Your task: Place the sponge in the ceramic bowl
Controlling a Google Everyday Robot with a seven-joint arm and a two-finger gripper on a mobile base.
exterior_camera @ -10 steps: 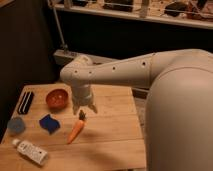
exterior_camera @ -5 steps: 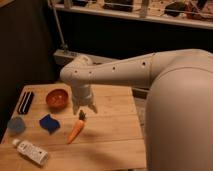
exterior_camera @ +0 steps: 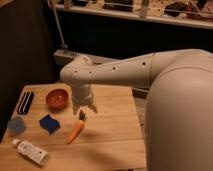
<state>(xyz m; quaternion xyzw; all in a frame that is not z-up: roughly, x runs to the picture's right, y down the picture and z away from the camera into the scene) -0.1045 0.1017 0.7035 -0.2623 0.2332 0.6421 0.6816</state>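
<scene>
1. The gripper (exterior_camera: 84, 108) hangs fingers-down from the white arm over the middle of the wooden table (exterior_camera: 112, 135). Its two fingers are spread apart and nothing is pinched between them.
2. Nothing has changed over the last second. The arm, the gripper's spread and every object on the table match the two earlier views, so this looks like a pause or a very slow move.
3. The sponge (exterior_camera: 49, 123) lies flat on the table, toward the view's left of the gripper and a little nearer the camera. It is clear of both fingers.
4. The ceramic bowl (exterior_camera: 57, 98) stands just to the view's left of the gripper at about the same depth. The sponge is near it on the camera side but not touching it, and no blue shows inside the bowl.
5. For the task, this means the sponge is outside the bowl and not in the gripper. In my judgement the job is not done as things lie.
6. The carrot (exterior_camera: 76, 130) lies right below the fingertips with its green end closest to them. A descent here would meet the carrot, not the sponge.
7. Count:
   - one sponge
   - one ceramic bowl
   - one carrot
   - one grey-blue cup (exterior_camera: 16, 125), far left of the gripper
   - one white bottle (exterior_camera: 31, 151), left and nearest the camera
   - one black striped object (exterior_camera: 25, 102), left beyond the bowl
</scene>
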